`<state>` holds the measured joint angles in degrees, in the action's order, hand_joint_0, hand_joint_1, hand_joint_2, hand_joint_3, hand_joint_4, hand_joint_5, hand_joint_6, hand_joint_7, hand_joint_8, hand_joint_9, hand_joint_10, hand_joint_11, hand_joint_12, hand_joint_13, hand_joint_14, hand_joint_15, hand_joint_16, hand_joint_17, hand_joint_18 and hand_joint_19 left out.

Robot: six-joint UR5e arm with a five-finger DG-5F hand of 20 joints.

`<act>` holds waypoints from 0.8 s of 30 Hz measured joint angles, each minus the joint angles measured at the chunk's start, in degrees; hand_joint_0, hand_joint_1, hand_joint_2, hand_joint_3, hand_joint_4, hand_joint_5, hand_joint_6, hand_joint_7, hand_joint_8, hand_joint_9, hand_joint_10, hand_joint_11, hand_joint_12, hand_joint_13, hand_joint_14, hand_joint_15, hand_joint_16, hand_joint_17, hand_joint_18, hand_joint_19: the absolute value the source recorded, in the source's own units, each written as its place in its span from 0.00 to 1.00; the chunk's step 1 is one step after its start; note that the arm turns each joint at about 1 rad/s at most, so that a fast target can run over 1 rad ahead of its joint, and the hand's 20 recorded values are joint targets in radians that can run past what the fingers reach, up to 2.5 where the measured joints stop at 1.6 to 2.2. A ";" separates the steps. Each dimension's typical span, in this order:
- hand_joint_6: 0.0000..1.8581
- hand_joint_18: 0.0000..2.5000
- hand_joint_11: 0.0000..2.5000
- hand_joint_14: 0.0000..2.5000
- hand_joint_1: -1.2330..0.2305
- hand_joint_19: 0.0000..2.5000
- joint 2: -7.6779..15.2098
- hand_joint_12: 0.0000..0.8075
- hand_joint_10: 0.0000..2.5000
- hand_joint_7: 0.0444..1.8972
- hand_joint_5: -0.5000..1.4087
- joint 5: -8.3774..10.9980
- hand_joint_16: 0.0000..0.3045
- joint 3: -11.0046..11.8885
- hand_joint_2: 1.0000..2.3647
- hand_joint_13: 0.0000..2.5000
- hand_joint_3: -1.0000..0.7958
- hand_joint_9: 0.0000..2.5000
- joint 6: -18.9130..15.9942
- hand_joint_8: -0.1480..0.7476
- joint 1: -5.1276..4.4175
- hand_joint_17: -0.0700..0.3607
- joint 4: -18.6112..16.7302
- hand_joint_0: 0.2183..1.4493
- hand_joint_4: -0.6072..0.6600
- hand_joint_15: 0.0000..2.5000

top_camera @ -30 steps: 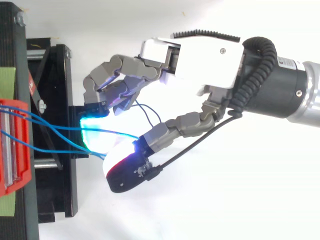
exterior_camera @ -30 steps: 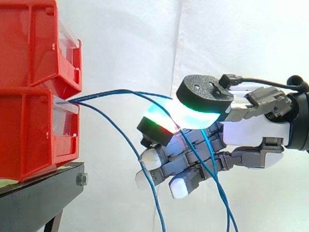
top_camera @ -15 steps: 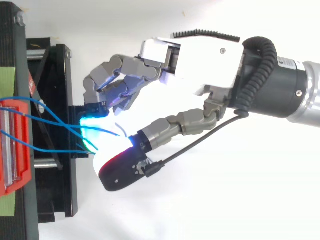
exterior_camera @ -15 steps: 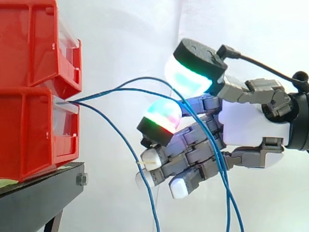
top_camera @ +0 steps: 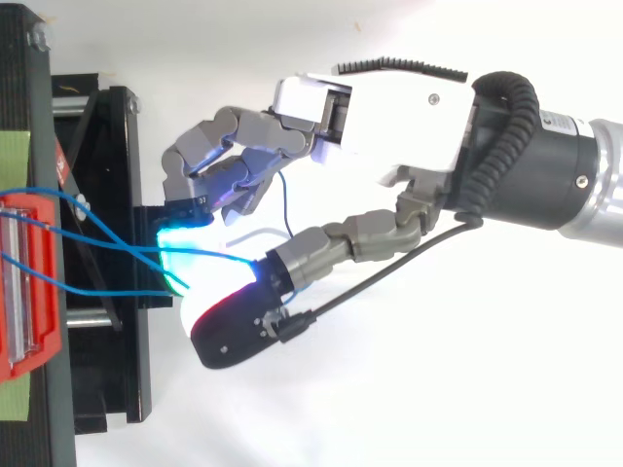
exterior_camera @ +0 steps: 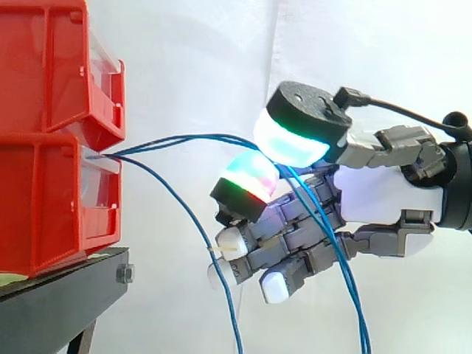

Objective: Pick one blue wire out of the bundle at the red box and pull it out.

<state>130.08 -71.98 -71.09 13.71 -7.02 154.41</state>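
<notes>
We're on the hand (exterior_camera: 383, 199) now, red box (exterior_camera: 51, 206) ahead of it, blue wires (exterior_camera: 184, 139) stretching from that box into the hand and dropping below it, clamped or not, we cannot tell.

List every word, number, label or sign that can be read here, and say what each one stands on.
No text here can be read.
White mark on the arm's black wrist: too small to read.
Tiny white mark on a black part of the hand, on the side toward the red boxes: too small to read.
Red boxes: no label shows.
Green patch on the stand: blank.
</notes>
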 measured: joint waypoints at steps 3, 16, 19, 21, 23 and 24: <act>0.46 0.30 0.25 0.00 0.13 0.16 0.00 0.61 0.01 0.52 0.16 0.00 0.22 0.00 0.00 0.23 0.28 0.31 0.00 0.61 0.00 0.51 0.01 0.22 0.71 0.09; 0.39 0.25 0.22 0.00 0.59 0.21 0.00 0.60 0.01 0.56 0.18 0.00 0.22 0.03 0.00 0.20 0.28 0.31 0.00 0.62 0.08 0.51 -0.04 0.24 0.67 0.10; 0.39 0.24 0.22 0.00 0.57 0.21 0.00 0.58 0.01 0.58 0.18 0.00 0.21 0.03 0.01 0.20 0.33 0.32 0.00 0.60 0.08 0.49 -0.06 0.29 0.66 0.10; 0.39 0.25 0.22 0.00 0.55 0.21 0.00 0.57 0.01 0.58 0.18 0.00 0.20 0.02 0.01 0.21 0.36 0.32 0.00 0.61 0.08 0.49 -0.03 0.30 0.66 0.10; 0.39 0.25 0.23 0.00 0.52 0.21 0.00 0.57 0.01 0.57 0.18 0.01 0.20 0.03 0.01 0.21 0.40 0.33 0.00 0.61 0.08 0.48 -0.03 0.31 0.66 0.10; 0.39 0.26 0.23 0.00 0.52 0.21 0.00 0.57 0.01 0.57 0.18 0.01 0.20 0.03 0.01 0.21 0.40 0.33 0.00 0.61 0.08 0.48 -0.04 0.31 0.66 0.10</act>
<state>130.08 -71.97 -71.06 13.71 -6.94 154.37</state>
